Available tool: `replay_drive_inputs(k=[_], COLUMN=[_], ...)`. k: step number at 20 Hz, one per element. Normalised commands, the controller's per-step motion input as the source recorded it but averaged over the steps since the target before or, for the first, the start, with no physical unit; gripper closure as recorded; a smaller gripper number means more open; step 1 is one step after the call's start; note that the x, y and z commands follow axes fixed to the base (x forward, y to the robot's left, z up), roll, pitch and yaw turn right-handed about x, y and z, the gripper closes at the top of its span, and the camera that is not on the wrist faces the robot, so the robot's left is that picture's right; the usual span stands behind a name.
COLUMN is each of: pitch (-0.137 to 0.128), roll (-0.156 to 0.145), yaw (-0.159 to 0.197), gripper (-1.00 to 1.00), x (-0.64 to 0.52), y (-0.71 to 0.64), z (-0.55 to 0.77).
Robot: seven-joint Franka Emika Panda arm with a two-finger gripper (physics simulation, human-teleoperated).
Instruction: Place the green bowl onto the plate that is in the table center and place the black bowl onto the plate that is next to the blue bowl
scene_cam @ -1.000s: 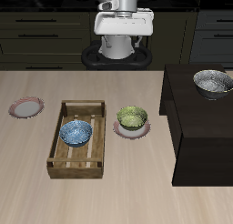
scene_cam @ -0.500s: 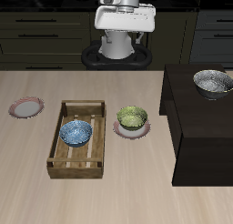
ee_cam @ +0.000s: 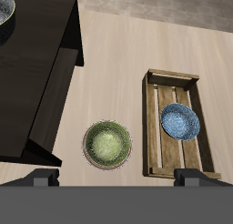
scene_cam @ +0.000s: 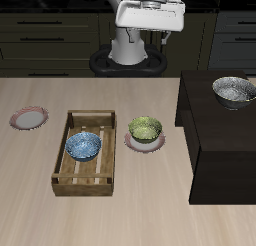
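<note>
So the gripper (ee_cam: 116,178) hangs high up with its fingers (ee_cam: 41,178) spread wide and nothing between them, and the green bowl (scene_cam: 145,128) sits on a plate (scene_cam: 132,143) far below the fingertips, just beside the wooden crate (scene_cam: 69,175) that has the blue bowl (scene_cam: 83,145) inside. Meanwhile the black bowl (scene_cam: 233,89) is up on the black cabinet (scene_cam: 205,140), well off to one side of the fingers, and another plate (scene_cam: 29,118) lies on the table (scene_cam: 140,215) beyond the crate
</note>
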Motion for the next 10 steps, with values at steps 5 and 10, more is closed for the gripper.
replay_drive_inputs(k=[5, 10], pitch=[0.027, 0.014], roll=[0.022, -0.01], yaw=[-0.016, -0.023], gripper=[-1.0, -1.0], x=[0.18, 0.23], y=[0.37, 0.28], z=[0.12, 0.19])
